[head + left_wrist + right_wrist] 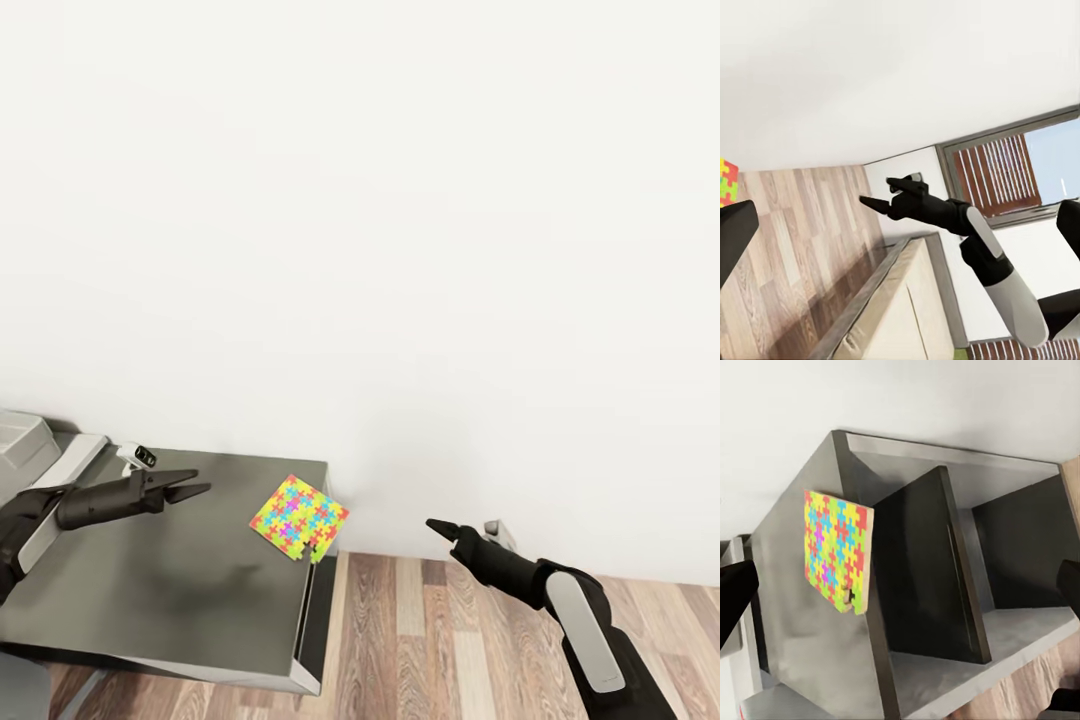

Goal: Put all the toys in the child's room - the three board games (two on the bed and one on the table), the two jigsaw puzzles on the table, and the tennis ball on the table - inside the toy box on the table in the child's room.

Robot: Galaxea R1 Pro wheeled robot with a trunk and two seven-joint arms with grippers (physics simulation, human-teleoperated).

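Observation:
One jigsaw puzzle [300, 518] lies flat at the right edge of the table's lower dark grey unit [150, 590], one corner slightly over the edge. In the right wrist view the puzzle [840, 555] sits at the rim above open shelves. My left gripper [198, 482] hovers open over the unit, a short way left of the puzzle. To the puzzle's right, off the unit and above the floor, my right gripper [432, 524] is open and points at it; it also appears in the left wrist view [881, 191]. A light grey corner, probably the toy box [20, 435], shows at the far left.
A plain white wall [400, 250] stands right behind the unit. Wood plank floor [440, 640] lies to its right. The unit has open compartments with a dark divider [937, 570]. The left wrist view catches the bed [892, 315] and a window with blinds [997, 172].

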